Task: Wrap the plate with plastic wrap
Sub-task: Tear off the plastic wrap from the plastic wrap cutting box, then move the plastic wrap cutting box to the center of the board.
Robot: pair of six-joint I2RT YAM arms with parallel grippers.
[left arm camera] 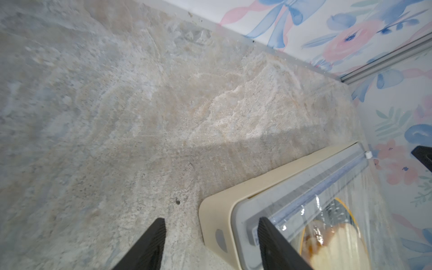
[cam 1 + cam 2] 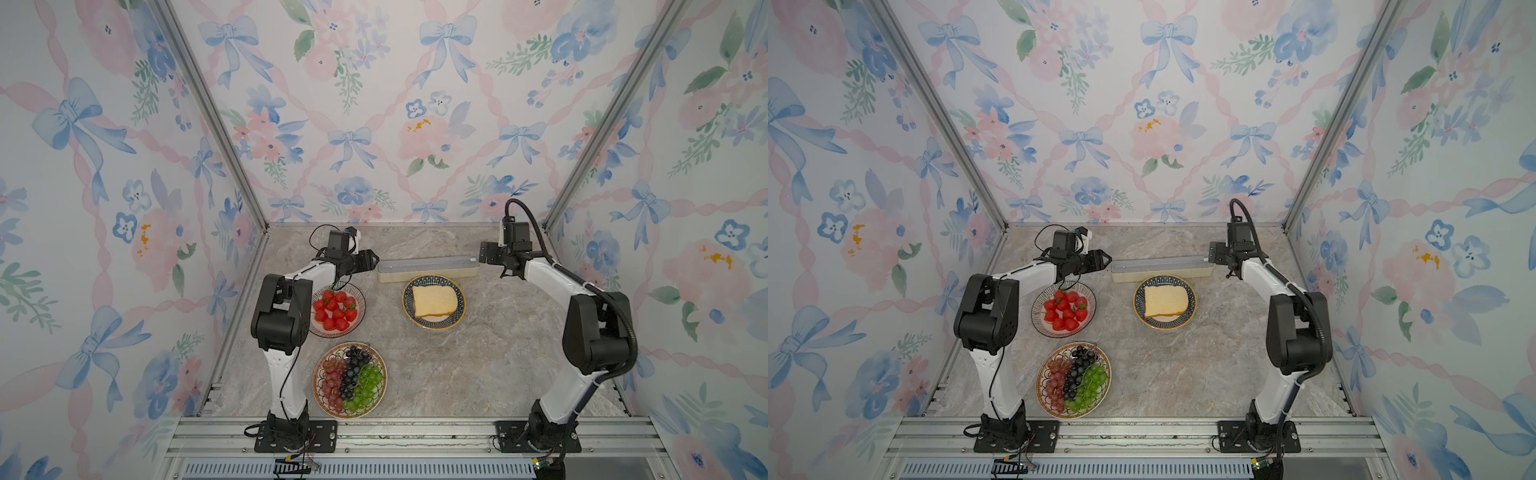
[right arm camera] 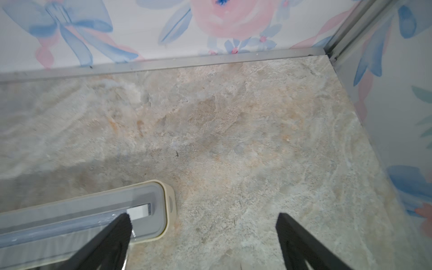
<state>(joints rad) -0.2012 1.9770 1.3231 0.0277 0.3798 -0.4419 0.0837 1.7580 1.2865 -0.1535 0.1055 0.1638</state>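
Two black parallel grippers flank a long narrow cream box with a grey top, which lies crosswise toward the far side of the grey marbled tabletop.

The left gripper is at the box's left end with its jaws spread and nothing pinched between them. One of its fingers overlaps the grey top and hides part of it. The other finger is over bare table. Whether either finger touches the box cannot be told.

The right gripper is at the opposite end, its jaws wide apart and empty. One black finger covers the end of the box's slot, and its mate hangs over bare stone.

The thin, clear, glossy plastic wrap shows only in the wrist views. In the left one it runs from the box's slot out over a round blue-patterned plate with a yellow rim, which lies just beside the box's near side. The frame edge cuts the film off. Through it the pale yellow slice of bread looks smeared. In both top views the film is too clear to make out, so how much of the plate it covers cannot be told.

A small white slider sits at the box's right end.

A dark-striped dish of red strawberries is partly hidden behind the left arm. A gold-rimmed platter of red, black and green grapes lies nearer the front.
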